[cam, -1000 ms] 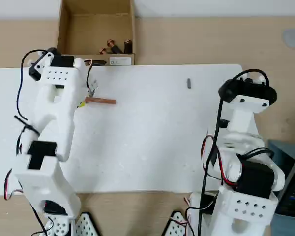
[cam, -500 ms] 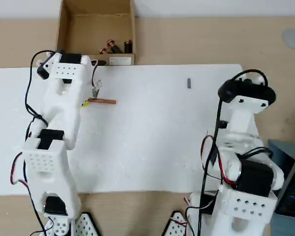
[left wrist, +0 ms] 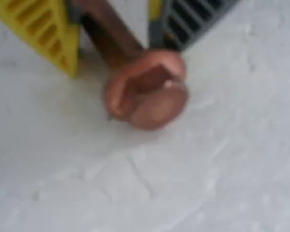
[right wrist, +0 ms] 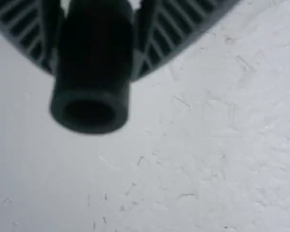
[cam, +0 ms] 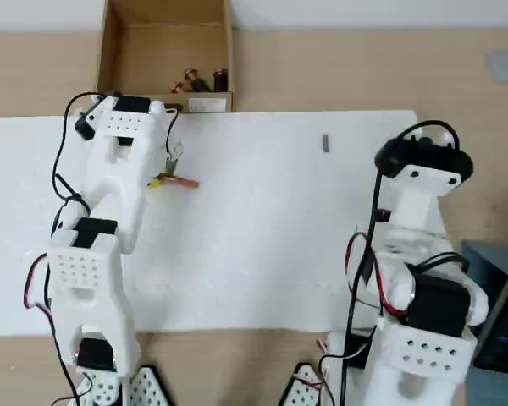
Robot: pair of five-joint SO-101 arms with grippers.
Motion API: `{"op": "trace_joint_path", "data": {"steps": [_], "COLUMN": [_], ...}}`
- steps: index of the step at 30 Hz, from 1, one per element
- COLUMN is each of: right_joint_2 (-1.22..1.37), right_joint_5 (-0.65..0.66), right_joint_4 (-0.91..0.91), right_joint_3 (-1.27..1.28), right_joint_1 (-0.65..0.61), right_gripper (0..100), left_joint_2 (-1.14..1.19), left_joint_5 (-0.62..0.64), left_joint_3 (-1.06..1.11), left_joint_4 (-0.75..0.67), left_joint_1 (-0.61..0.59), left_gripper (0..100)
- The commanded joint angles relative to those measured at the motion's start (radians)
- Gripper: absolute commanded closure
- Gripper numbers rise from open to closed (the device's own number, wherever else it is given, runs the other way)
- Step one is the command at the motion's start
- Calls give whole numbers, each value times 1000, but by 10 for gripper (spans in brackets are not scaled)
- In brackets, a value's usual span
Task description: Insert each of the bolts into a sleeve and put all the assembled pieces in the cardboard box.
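In the left wrist view my left gripper (left wrist: 113,29) is shut on a copper bolt (left wrist: 145,92), whose head points out over the white foam. From the high view this gripper (cam: 163,175) is at the mat's far left, with the bolt (cam: 184,182) sticking out to the right. My right gripper (right wrist: 94,19) is shut on a black sleeve (right wrist: 89,82), its open end facing the camera just above the foam. The right arm (cam: 419,169) stands folded at the mat's right side. The cardboard box (cam: 110,51) sits at the far edge and holds several assembled pieces (cam: 200,80).
A small grey piece (cam: 326,143) lies on the white foam mat (cam: 279,237) at the far right. A grey disc (cam: 506,64) rests on the wooden table at the far right corner.
My left arm has shifted right and slightly nearer, and the bolt has moved a little with it and now looks shorter from above. The right arm has kept still.
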Motion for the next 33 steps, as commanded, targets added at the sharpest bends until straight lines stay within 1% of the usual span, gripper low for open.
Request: {"op": "trace_joint_path", "data": {"steps": [1,6,10,17,23,27,29,33], "right_joint_2": [-10,-10,-10,-12,-12,-12,-12,-12], "right_joint_5": [-3,-3,-3,-3,-3,-2,11,41], "right_joint_4": [-26,-26,-26,-26,-20,-20,-18,-5], "right_joint_3": [-1,-1,-2,-7,-64,-111,-114,-117], "right_joint_1": [8,4,2,2,2,1,1,7], "right_gripper": [989,989,989,989,989,989,989,989], "left_joint_2": [25,50,53,45,-16,-90,-137,-251], "left_joint_5": [12,12,12,11,6,-46,-52,-91], "left_joint_3": [-28,-18,-20,-31,-133,-193,-206,-186], "left_joint_4": [-21,-15,-15,17,183,285,316,334], "left_joint_1": [-44,-75,-81,-72,-57,-5,29,80], "left_gripper": [887,895,998,996,997,998,998,998]}}
